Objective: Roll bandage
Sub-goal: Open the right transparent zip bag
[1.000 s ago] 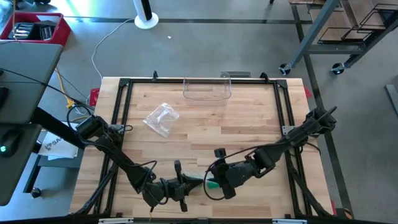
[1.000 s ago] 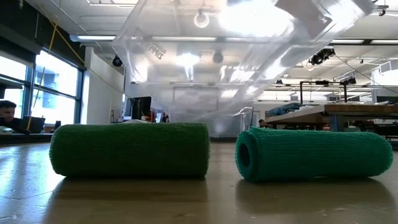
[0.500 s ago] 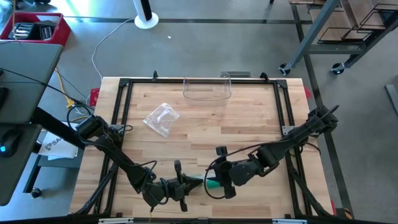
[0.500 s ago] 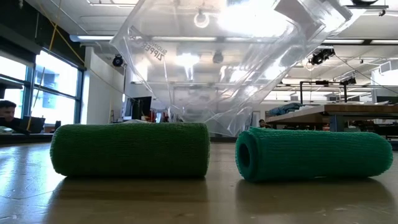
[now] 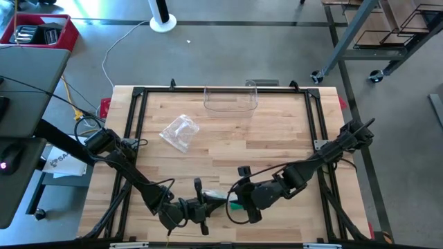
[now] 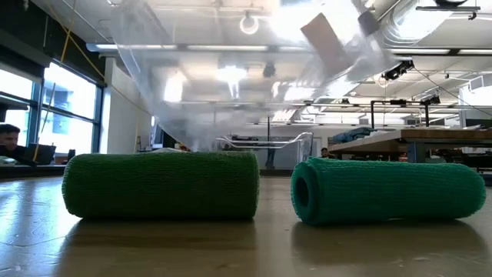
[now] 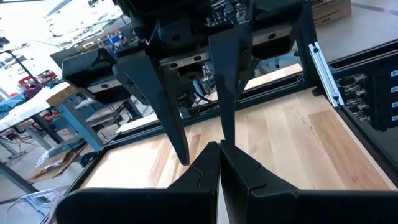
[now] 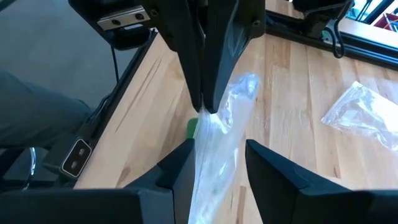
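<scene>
Two green bandage rolls (image 6: pixel 161 185) (image 6: pixel 388 191) lie on their sides on the wooden table near its front edge; a bit of green (image 5: pixel 237 205) shows between the two grippers. A clear zipper bag (image 6: pixel 231 77) hangs above the rolls. My left gripper (image 5: pixel 210 204) is shut on the bag and points toward the right arm. My right gripper (image 8: pixel 217 158) slants down from the right. Its fingers stand apart, with the bag (image 8: pixel 217 149) running between them. My left gripper pinches a thin edge of the clear bag (image 8: pixel 207 113) between its two shut fingertips, coming in nearly level from the table's left. The bag is lifted clear of the table and trails from the tips toward the right gripper. My right gripper has the bag between its parted fingers (image 8: pixel 186 165); whether they touch it I cannot tell.
A second, crumpled clear bag (image 5: pixel 180 131) lies left of the table's middle. A clear plastic bin (image 5: pixel 230 100) stands at the far edge. A black frame (image 5: pixel 138 93) rims the table. A person (image 6: pixel 9 142) sits far behind.
The clear bag has swung and changed shape above the rolls: its broad face with the printed zipper strip hung over the middle, and now it is blurred and spread toward the left of the low view. Both rolls have stayed where they were.
</scene>
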### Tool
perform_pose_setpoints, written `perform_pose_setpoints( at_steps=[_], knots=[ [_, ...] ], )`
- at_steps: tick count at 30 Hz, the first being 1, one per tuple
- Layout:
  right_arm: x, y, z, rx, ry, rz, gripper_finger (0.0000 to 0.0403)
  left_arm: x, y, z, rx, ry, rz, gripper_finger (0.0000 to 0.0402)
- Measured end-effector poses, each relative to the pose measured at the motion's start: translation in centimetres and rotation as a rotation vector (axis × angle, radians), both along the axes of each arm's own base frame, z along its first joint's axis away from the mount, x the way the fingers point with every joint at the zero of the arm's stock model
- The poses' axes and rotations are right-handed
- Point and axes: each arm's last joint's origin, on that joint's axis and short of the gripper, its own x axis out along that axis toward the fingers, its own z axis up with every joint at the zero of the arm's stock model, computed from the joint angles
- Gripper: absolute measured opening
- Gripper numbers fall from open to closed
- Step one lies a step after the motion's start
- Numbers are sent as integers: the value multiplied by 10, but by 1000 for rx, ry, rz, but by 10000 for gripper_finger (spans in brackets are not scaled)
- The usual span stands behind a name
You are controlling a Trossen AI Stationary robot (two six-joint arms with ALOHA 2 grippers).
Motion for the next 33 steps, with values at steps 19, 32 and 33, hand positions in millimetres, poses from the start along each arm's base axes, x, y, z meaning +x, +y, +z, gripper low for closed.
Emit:
perform_pose_setpoints(
  at_steps=[19,32,33],
  knots=[
    [-4,-6,-4,-95,21,-116,133,0,-2,0,-6,7,-54,0],
    [-12,-1,-10,-87,121,-18,110,0,-2,0,-3,8,-52,0],
    [-13,-1,-10,-92,129,-15,104,0,-1,0,-2,8,-49,0]
  ],
)
